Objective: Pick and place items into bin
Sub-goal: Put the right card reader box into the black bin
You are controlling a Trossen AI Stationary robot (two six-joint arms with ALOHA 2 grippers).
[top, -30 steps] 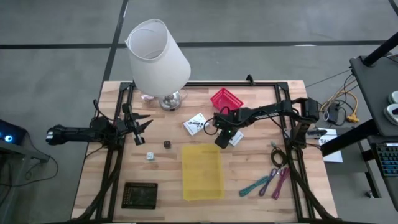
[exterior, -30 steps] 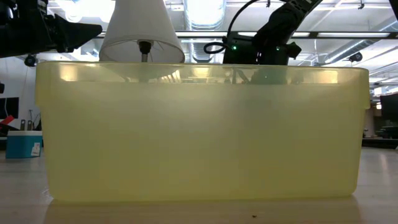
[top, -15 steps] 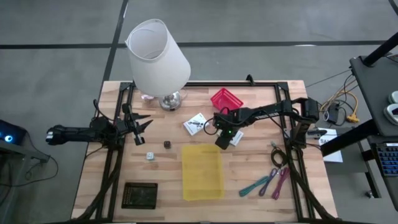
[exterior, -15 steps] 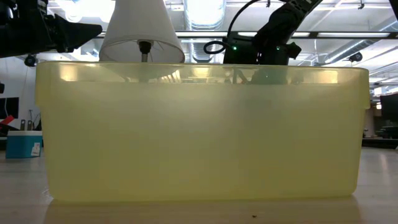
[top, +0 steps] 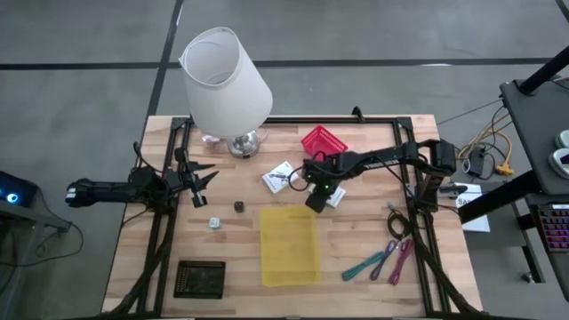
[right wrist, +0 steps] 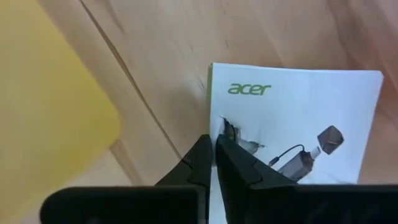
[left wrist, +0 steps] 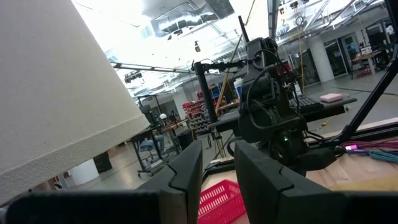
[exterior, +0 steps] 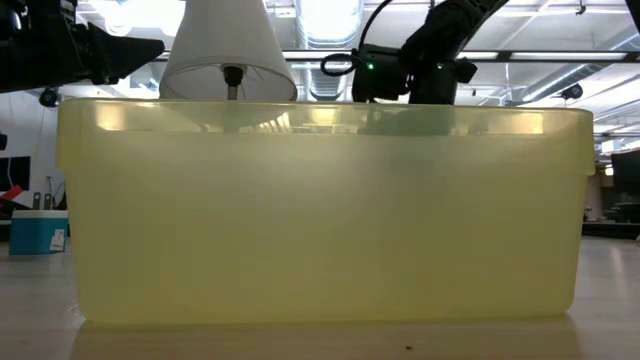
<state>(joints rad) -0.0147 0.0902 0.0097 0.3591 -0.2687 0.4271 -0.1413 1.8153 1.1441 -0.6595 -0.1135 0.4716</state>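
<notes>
Beside the yellow bin [top: 289, 245], right gripper [right wrist: 214, 152] pinches a white card [right wrist: 298, 130].

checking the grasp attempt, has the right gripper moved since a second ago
Yes. In the high view the right gripper has barely shifted, but in the low view it sits higher above the rim.

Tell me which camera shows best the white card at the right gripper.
Right wrist view: the white card fills part of it, the shut right gripper at its edge. High view shows only a corner under the arm; the other views hide it.
</notes>
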